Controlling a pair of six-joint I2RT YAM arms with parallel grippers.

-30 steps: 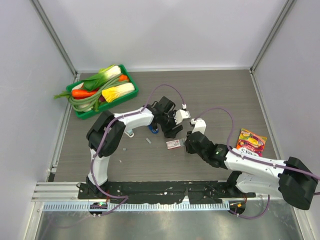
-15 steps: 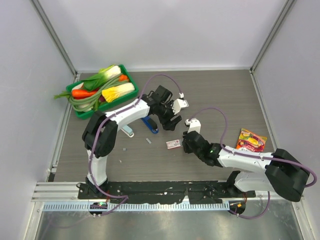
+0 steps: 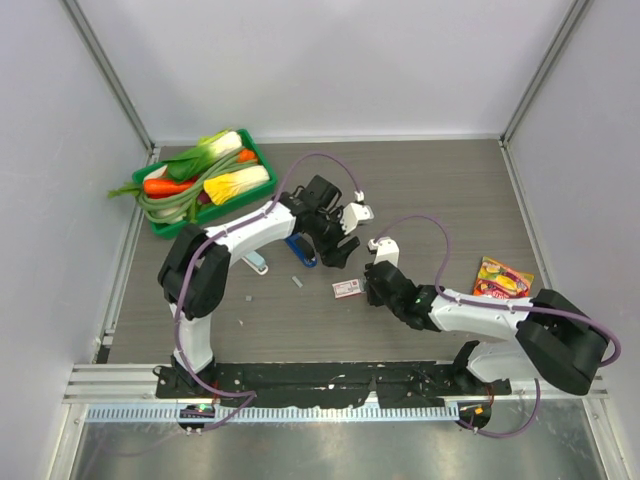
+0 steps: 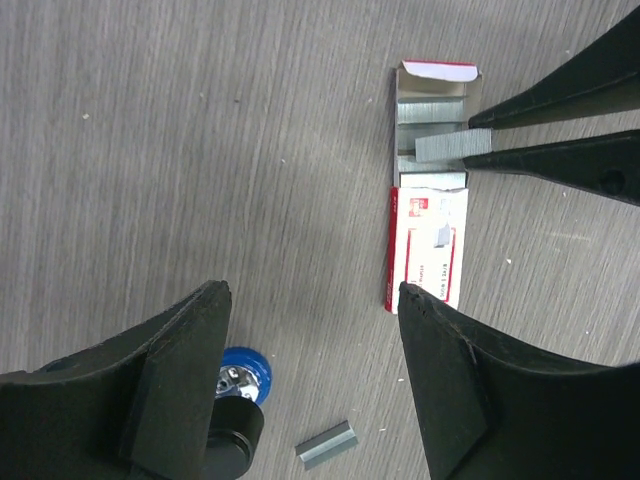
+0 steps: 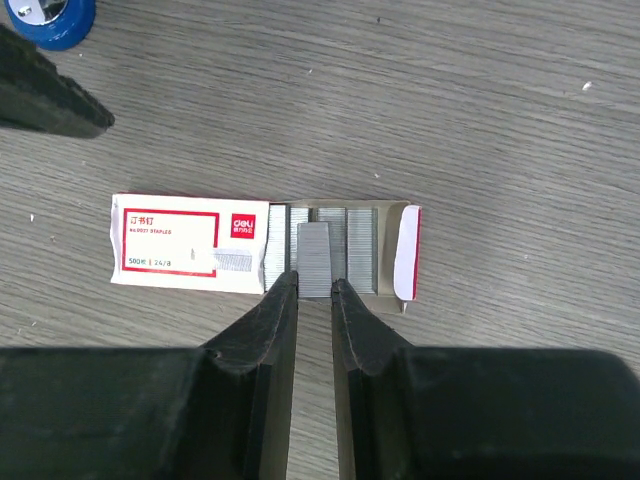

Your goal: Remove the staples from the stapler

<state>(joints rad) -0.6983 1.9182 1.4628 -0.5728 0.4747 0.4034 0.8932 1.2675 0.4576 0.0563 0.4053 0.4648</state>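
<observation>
A blue stapler (image 3: 301,251) lies on the table, and its round blue end (image 4: 243,373) shows under my left gripper. My left gripper (image 4: 312,300) hangs open above the table with nothing between its fingers. A short loose strip of staples (image 4: 326,444) lies on the wood below it. My right gripper (image 5: 313,285) is shut on another grey strip of staples (image 5: 315,258). It holds that strip over the open end of a red-and-white staple box (image 5: 190,243), where more rows of staples lie.
A green tray (image 3: 160,225) of vegetables stands at the back left. A pale stapler-like thing (image 3: 258,264) lies left of the blue stapler. A red snack packet (image 3: 502,280) lies at the right. The two grippers' fingers are close together near the staple box (image 3: 347,288).
My left gripper has opened wider and drawn back up, away from the box. My right gripper has shifted slightly left to the box's open end, still shut on its strip.
</observation>
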